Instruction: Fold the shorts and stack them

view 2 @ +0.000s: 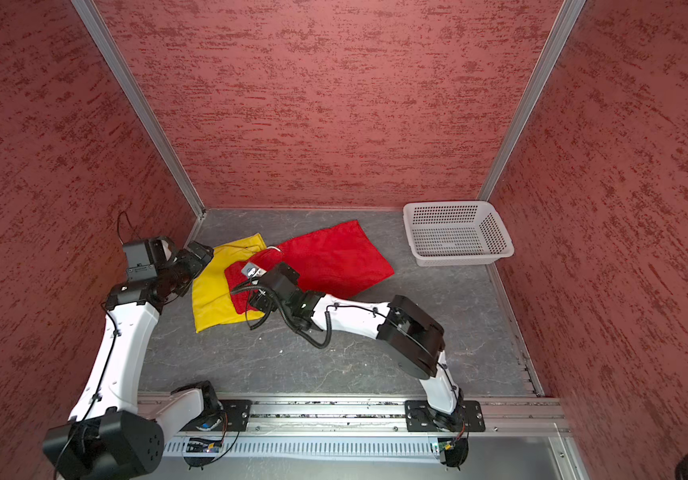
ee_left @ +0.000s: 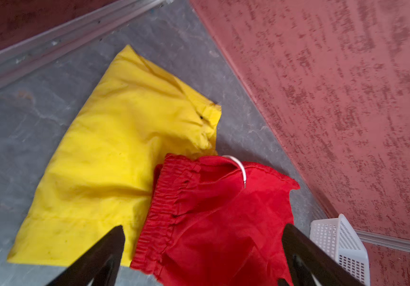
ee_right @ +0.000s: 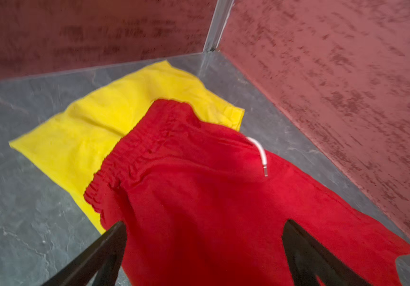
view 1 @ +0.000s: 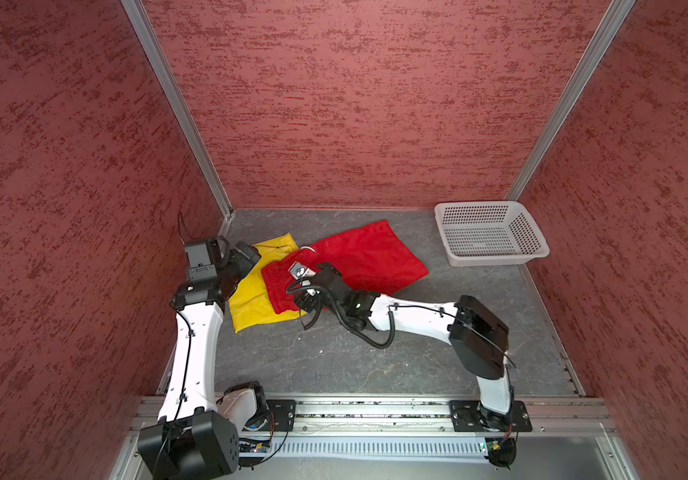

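Closest in both top views, the left arm (view 1: pixel 194 332) reaches forward from a black joint by the front rail. Its wrist bends inward, so the left jaws hang over the outer edge of the yellow shorts (view 1: pixel 246 311). From here I cannot tell how wide they stand. The right arm (view 1: pixel 410 318) rises to a high black elbow, then stretches its white forearm low across the middle. The right jaws sit above the gathered waistband of the red shorts (view 1: pixel 369 257). That waistband end overlaps the yellow pair beneath the right jaws. The red legs spread off to the side toward a white basket (view 1: pixel 496 261), well apart on the grey surface (view 1: pixel 334 361).

Left wrist view: both jaws are spread wide and hold nothing. Just ahead of them the red shorts (ee_left: pixel 218 222) lie on the yellow shorts (ee_left: pixel 114 153), and a pale drawstring (ee_left: pixel 239 167) curls out of the red waist. A corner of the basket (ee_left: pixel 340 245) shows beside one jaw.

Right wrist view: the jaws gape wide and empty above the red shorts (ee_right: pixel 211 198), which fill the space between and ahead of them. The yellow shorts (ee_right: pixel 105 118) lie farther ahead, partly under the red waistband, and the drawstring (ee_right: pixel 260 153) rests on the red cloth.
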Tool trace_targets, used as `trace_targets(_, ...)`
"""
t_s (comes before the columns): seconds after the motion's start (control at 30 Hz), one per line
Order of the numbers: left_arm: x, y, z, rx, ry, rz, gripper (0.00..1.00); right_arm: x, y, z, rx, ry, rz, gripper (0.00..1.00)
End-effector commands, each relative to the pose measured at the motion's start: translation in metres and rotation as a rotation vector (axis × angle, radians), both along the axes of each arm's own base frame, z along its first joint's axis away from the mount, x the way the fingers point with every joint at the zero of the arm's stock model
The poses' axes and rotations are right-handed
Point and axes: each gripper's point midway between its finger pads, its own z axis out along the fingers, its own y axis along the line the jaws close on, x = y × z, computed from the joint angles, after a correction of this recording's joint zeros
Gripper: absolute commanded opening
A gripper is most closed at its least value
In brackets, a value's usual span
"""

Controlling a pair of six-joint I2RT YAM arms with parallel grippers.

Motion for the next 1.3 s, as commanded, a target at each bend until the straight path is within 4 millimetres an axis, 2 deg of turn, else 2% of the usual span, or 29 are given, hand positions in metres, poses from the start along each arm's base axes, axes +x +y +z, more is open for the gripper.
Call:
trace_targets(0.0, -0.015, -0.001, -0.009, -0.055, 0.018, -0.027, 1.00, -0.018, 0.026, -0.018, -0.135, -0.112, 0.096, 0.99)
trace_targets(0.1, -0.022, 0.003, -0.020, -0.068, 0.035, -0.018, 0.99, -0.028, 0.042, -0.039, -0.166, -0.115, 0.167, 0.99)
trace_targets(0.23, -0.029, 0.007, -0.034, -0.079, 0.069, -0.009, 1.00, -0.026, 0.056, -0.057, -0.196, -0.123, 0.195, 0.99)
trace_targets(0.47, -0.031, 0.006, -0.048, -0.110, 0.090, -0.016, 1.00, -0.009, 0.070, -0.070, -0.220, -0.192, 0.165, 0.98)
trace_targets(0.57, -0.031, 0.005, -0.053, -0.117, 0.100, -0.020, 1.00, -0.003, 0.073, -0.076, -0.226, -0.187, 0.165, 0.93)
trace_targets(0.67, -0.030, 0.005, -0.055, -0.120, 0.100, -0.024, 0.99, 0.004, 0.073, -0.083, -0.221, -0.155, 0.156, 0.78)
trace_targets(0.7, -0.029, 0.005, -0.056, -0.122, 0.101, -0.024, 0.99, 0.005, 0.072, -0.081, -0.208, -0.143, 0.153, 0.67)
trace_targets(0.73, -0.030, 0.005, -0.058, -0.122, 0.108, -0.022, 0.99, 0.008, 0.071, -0.079, -0.193, -0.133, 0.143, 0.51)
trace_targets(0.8, -0.030, 0.006, -0.061, -0.124, 0.122, -0.021, 0.99, 0.010, 0.069, -0.074, -0.172, -0.120, 0.132, 0.34)
trace_targets(0.93, -0.029, 0.003, -0.069, -0.140, 0.147, -0.031, 0.99, 0.009, 0.068, -0.062, -0.109, -0.065, 0.144, 0.20)
trace_targets(1.0, -0.029, -0.001, -0.073, -0.144, 0.155, -0.040, 0.99, 0.009, 0.068, -0.055, -0.056, 0.000, 0.149, 0.08)
trace_targets(1.07, -0.028, -0.004, -0.074, -0.130, 0.167, -0.043, 1.00, 0.012, 0.066, -0.047, 0.011, 0.081, 0.149, 0.00)
trace_targets(1.27, -0.019, -0.020, -0.076, -0.126, 0.178, -0.078, 1.00, 0.025, 0.053, -0.017, 0.265, 0.361, 0.157, 0.00)
